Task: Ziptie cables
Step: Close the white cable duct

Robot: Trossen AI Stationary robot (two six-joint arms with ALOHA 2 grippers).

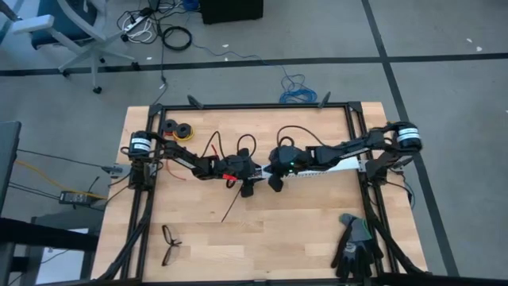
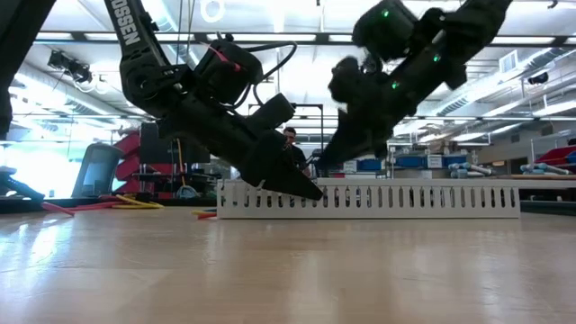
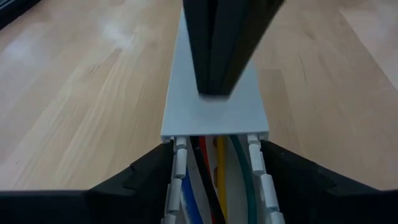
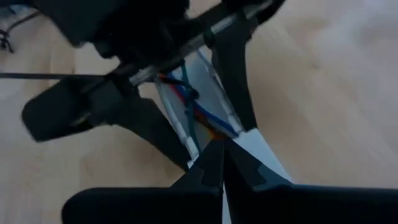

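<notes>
A long white slotted strip [image 1: 337, 167] lies on the wooden table with a flat white lid [image 3: 214, 115] over most of it. The cables [image 3: 208, 186], in blue, red, yellow, green and white, lie inside its uncovered end. My left gripper [image 1: 251, 171] is closed around that end. My right gripper [image 1: 274, 169] is shut, its tips above the lid right in front of the left fingers. One black ziptie [image 1: 231, 210] sticks out from my left gripper towards the front edge. My left gripper holds the strip's uncovered end by its two slotted side walls [image 3: 179, 163], one finger outside each wall, coming along the strip and slanting down from the table's left; the strip lies on the table. My right gripper's shut fingertips [image 3: 211, 87] hover just above the lid near its open end, slanting down from the right; a small gap shows beneath them.
Black eyeglasses [image 1: 169, 243] lie at the front left and dark gloves [image 1: 354, 245] at the front right. Tape rolls [image 1: 178, 129] sit at the back left. Loose red and black wires [image 1: 214, 147] curl behind the left arm. A black frame [image 1: 349, 111] borders the table.
</notes>
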